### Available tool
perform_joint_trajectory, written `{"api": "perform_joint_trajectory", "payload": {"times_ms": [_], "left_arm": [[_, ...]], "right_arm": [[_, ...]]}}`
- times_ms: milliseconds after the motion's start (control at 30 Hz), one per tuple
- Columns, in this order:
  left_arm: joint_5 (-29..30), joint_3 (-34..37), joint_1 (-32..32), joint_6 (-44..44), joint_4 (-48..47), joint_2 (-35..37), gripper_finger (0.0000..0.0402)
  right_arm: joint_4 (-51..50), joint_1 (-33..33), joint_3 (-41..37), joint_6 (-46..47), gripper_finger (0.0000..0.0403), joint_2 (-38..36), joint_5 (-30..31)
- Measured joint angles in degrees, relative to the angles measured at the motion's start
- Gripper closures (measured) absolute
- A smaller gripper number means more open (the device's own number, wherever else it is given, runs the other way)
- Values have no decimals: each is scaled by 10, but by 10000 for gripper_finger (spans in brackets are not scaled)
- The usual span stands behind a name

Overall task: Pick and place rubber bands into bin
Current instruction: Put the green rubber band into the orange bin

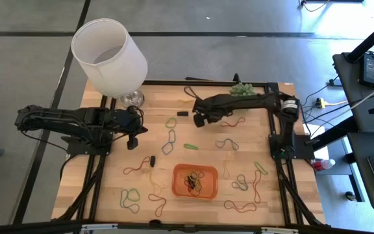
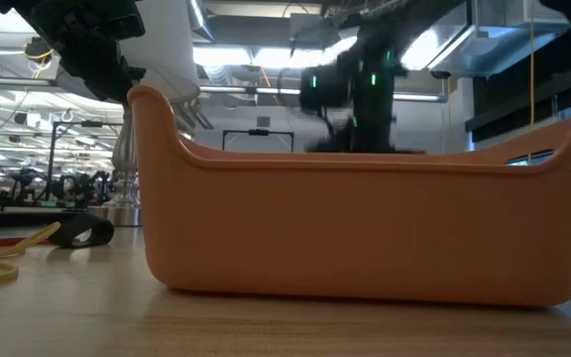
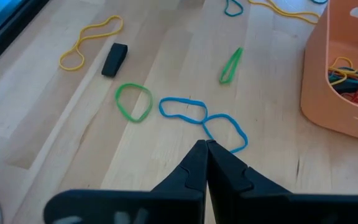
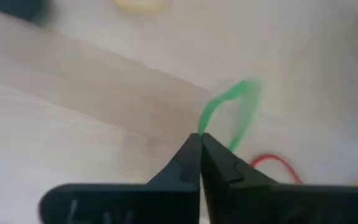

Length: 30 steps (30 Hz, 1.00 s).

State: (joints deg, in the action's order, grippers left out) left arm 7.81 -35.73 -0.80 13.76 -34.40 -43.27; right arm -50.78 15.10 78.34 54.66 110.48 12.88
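Above surface's far middle, right gripper (image 4: 200,138) pinched shut on green rubber band (image 4: 232,109): light, floppy, stretchy; grip single strand. Left gripper (image 3: 205,147) closed, empty.

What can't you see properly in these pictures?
- Low view: the small orange plastic bin fills the frame; its wall hides its contents and the table behind.
- Right wrist view: motion blur smears the thin green rubber band at the right gripper, which is shut on it.
- High view: the bin's bands are too tangled to count.
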Motion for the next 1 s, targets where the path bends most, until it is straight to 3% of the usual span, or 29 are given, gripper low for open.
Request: {"api": "perform_joint_trajectory", "payload": {"times_ms": [133,467,700,1000], "left_arm": [[0,0,0,5,0,0,398],[2,0,0,5,-1,0,399],[1,0,0,5,0,0,399],[1,0,0,5,-1,0,396]], "right_arm": [[-40,-26,32,-15,401,-33,45],[-92,-143,161,-95,402,-115,58],[-90,-285,244,-113,403,-119,70],[-51,-421,250,-48,403,-96,72]]}}
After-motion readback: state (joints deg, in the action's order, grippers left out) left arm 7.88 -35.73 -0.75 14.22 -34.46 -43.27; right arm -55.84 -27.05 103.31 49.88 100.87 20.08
